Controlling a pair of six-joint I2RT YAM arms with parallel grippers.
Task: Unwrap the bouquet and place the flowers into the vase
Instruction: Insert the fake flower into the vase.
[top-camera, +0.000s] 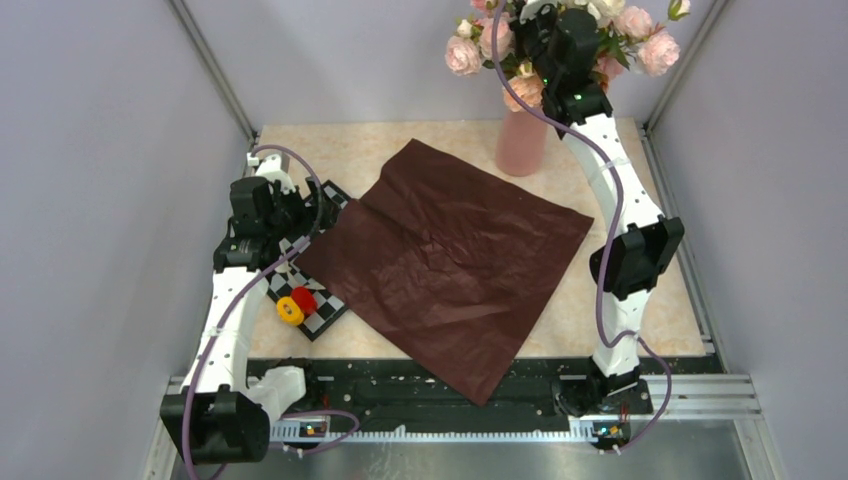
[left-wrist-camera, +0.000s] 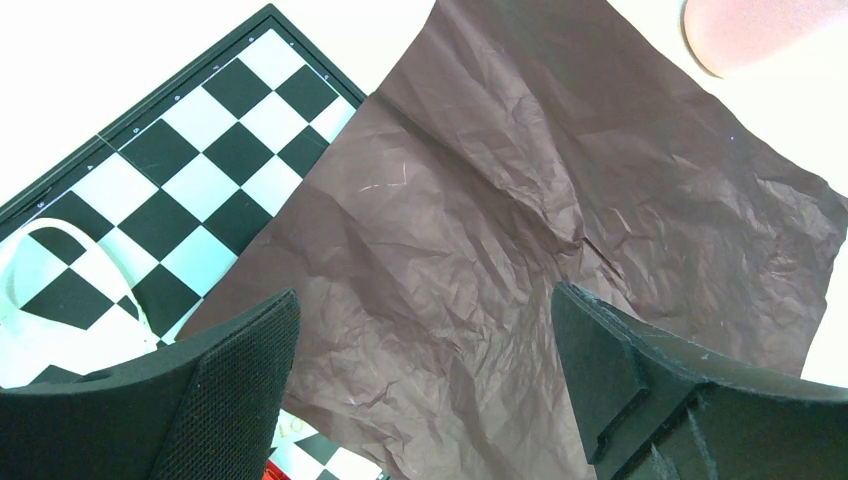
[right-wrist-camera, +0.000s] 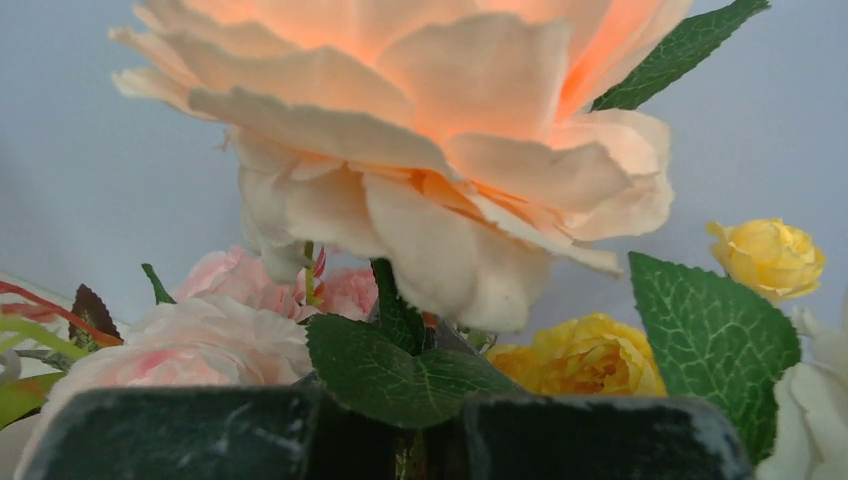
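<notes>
The flowers (top-camera: 470, 50) stand in the salmon-pink vase (top-camera: 521, 140) at the back of the table. My right gripper (top-camera: 538, 74) is up among the blooms. In the right wrist view it (right-wrist-camera: 415, 445) is shut on a thin green stem under a big peach bloom (right-wrist-camera: 440, 110), with a leaf (right-wrist-camera: 400, 375) lying over the jaws. The bouquet's dark red paper (top-camera: 445, 250) lies unfolded and flat on the table. My left gripper (top-camera: 300, 215) hangs open over the paper's left edge (left-wrist-camera: 425, 310), with nothing between its fingers.
A small chessboard (top-camera: 325, 315) lies partly under the paper's left side, with a red piece (top-camera: 303, 299) and a yellow ring (top-camera: 290, 311) on it. A white ribbon loop (left-wrist-camera: 60, 280) rests on the board. Grey walls close in the table on three sides.
</notes>
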